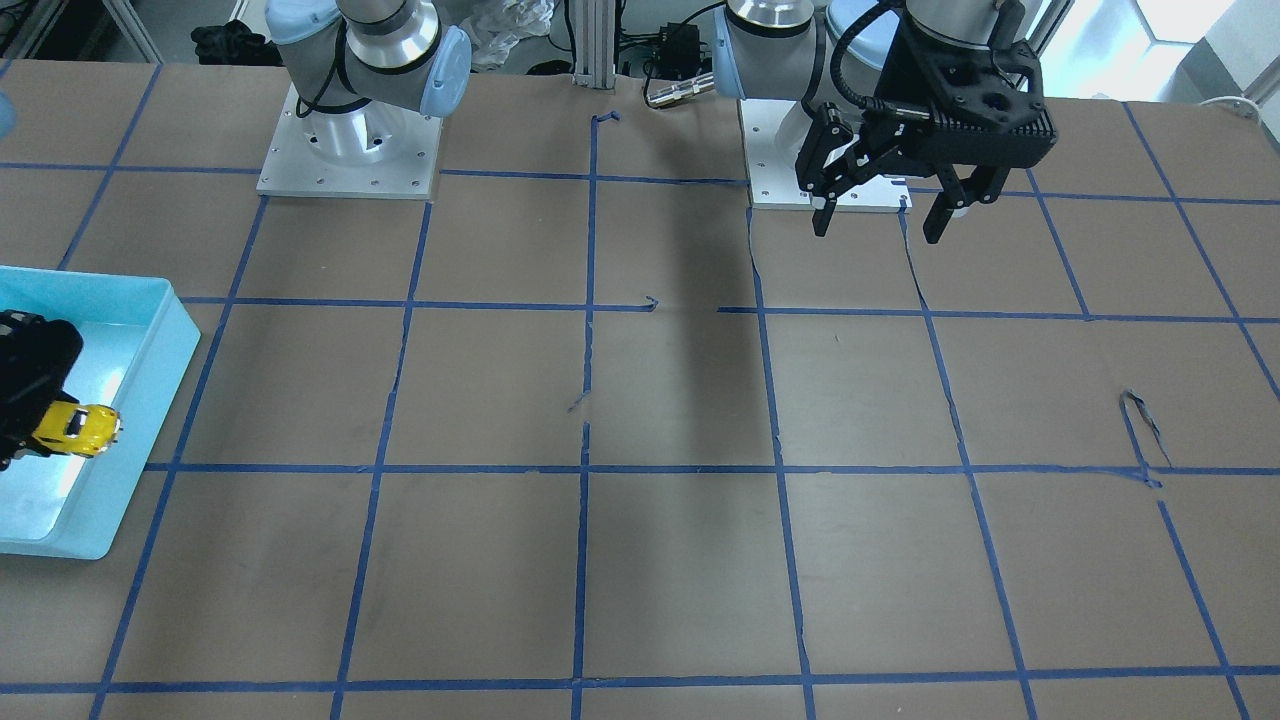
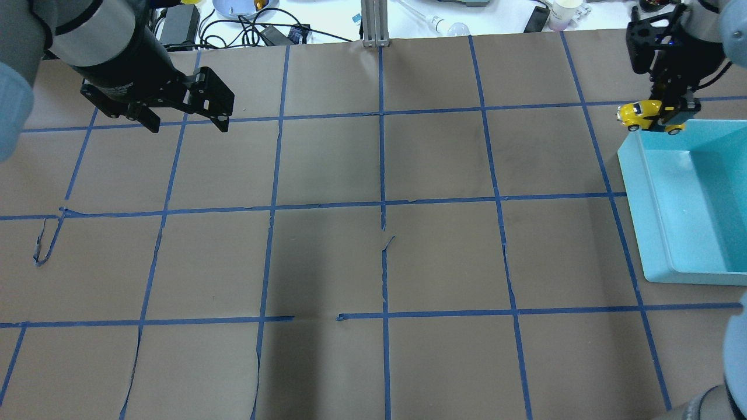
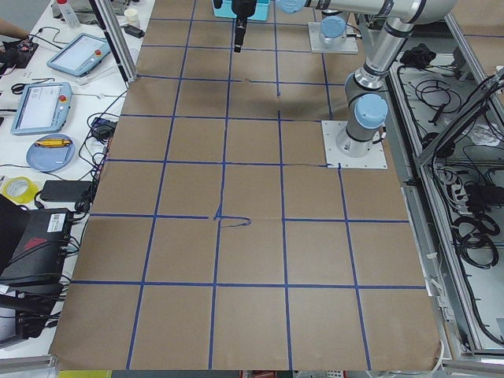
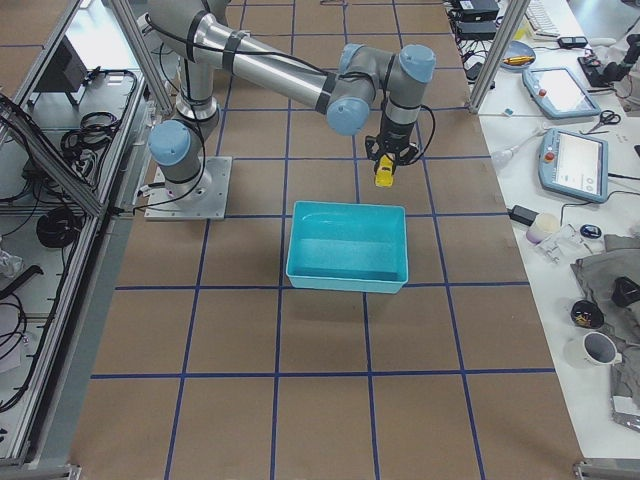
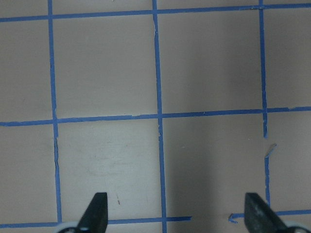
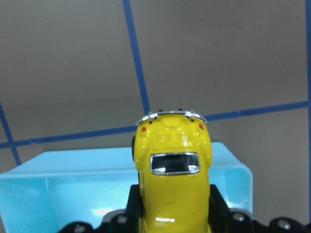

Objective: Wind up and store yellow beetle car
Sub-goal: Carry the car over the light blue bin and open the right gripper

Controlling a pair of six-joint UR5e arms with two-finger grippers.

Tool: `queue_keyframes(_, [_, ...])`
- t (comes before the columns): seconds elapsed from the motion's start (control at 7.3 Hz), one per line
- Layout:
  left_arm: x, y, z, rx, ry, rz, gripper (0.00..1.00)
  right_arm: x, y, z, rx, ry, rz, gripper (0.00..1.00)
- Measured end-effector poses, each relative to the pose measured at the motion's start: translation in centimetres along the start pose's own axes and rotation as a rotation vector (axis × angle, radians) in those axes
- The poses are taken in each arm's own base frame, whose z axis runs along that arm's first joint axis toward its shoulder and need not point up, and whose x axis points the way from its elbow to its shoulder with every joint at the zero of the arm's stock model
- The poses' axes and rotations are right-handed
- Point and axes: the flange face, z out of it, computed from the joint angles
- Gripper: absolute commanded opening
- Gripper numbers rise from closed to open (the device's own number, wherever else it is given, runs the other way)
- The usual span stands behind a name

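Note:
The yellow beetle car [image 2: 646, 114] is a tiny glossy toy held in my right gripper [image 2: 665, 116], which is shut on it. It hangs in the air over the far corner of the light blue bin [image 2: 636, 192]. The car also shows in the front-facing view [image 1: 78, 428], in the exterior right view [image 4: 384, 177] and close up in the right wrist view [image 6: 172, 170], with the bin [image 6: 58, 194] below it. My left gripper [image 2: 185, 121] is open and empty, high above the table's far left; its fingertips [image 5: 95, 213] show in the left wrist view.
The table is brown paper with a grid of blue tape [image 2: 382, 204]. The tape is torn and curled at one spot on the left [image 2: 46, 242]. The arm bases [image 1: 350, 150] stand at the robot's side. Cables and clutter lie beyond the far edge [image 2: 257, 29].

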Motion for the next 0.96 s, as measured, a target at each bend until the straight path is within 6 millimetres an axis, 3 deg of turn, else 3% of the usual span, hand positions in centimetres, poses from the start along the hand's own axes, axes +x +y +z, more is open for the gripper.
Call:
queue_keyframes(0.27, [0.0, -0.1, 0.0, 0.003, 0.001, 0.0, 1.0, -2.0, 6.1, 3.2, 0.025, -0.079, -0.045, 0.0])
queue_keyframes(0.55, [0.0, -0.1, 0.0, 0.002, 0.002, -0.001, 1.0, -4.1, 10.2, 8.9, 0.005, -0.091, 0.007, 0.0])
queue_keyframes(0.68, [0.0, -0.1, 0.1, 0.002, 0.002, -0.001, 1.0, -4.9, 11.0, 11.4, -0.022, -0.05, 0.032, 0.0])
queue_keyframes(0.96, [-0.1, -0.2, 0.1, 0.002, 0.003, -0.002, 1.0, -5.9, 11.1, 14.4, -0.064, 0.008, 0.053, 0.0])
